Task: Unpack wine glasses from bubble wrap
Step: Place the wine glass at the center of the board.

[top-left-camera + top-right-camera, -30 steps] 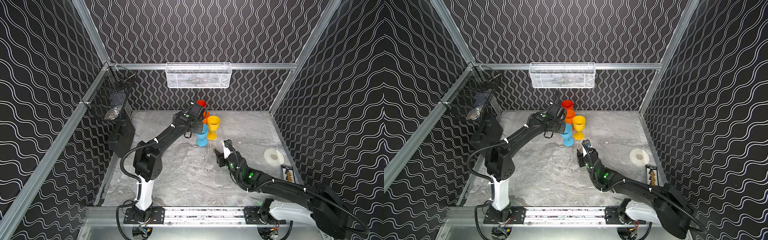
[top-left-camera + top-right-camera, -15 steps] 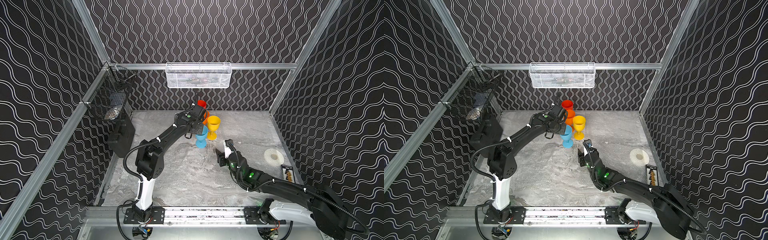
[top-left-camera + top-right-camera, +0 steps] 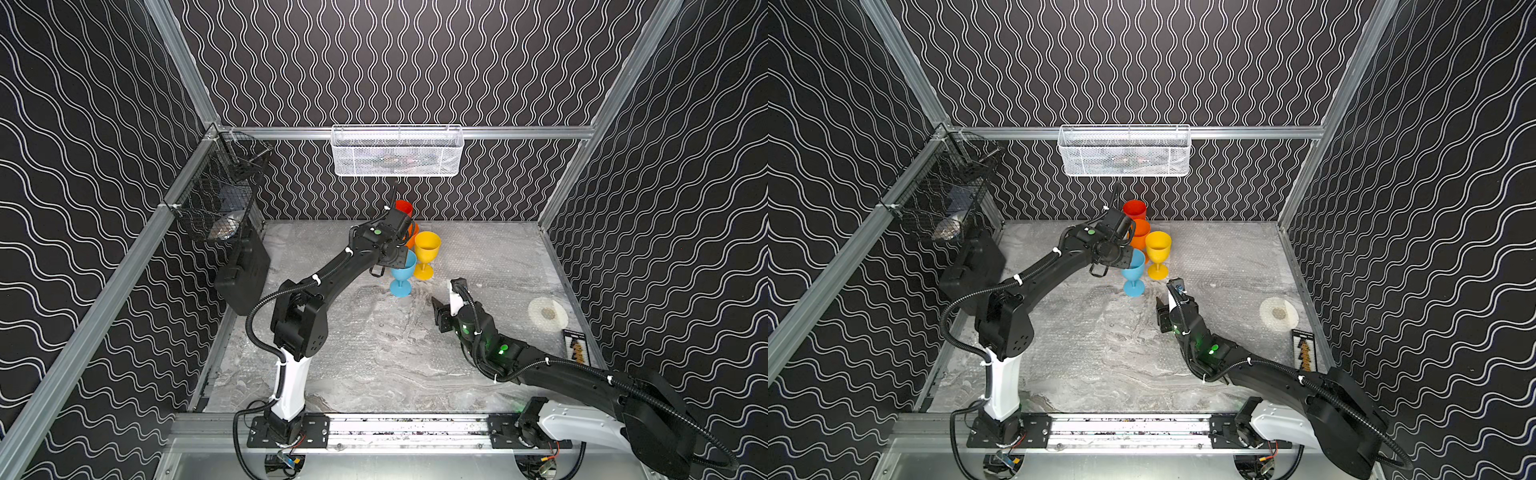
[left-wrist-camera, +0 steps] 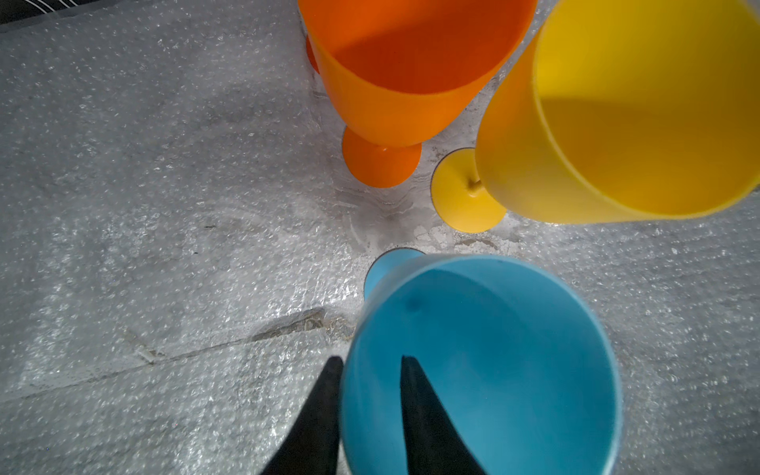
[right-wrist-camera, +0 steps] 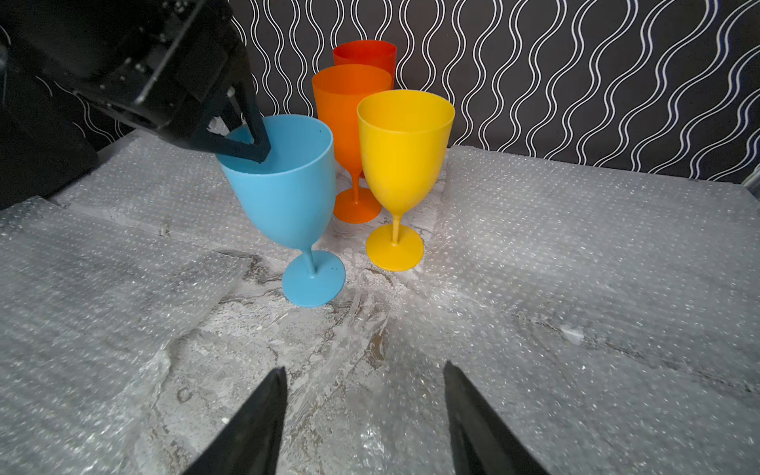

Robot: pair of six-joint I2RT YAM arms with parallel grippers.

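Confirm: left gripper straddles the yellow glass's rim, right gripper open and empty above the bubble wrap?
Wrong glass: the left gripper straddles the light blue glass at its rim, as the left wrist view shows. The right gripper is open and empty above the bubble wrap.

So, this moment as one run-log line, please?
left gripper: open, astride blue glass rim | right gripper: open, empty, over bubble wrap | red glass, orange glass, yellow glass: upright, bare

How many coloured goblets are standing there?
4: blue in front, left tool at its rim; yellow beside it; orange behind them; red rearmost, partly hidden.
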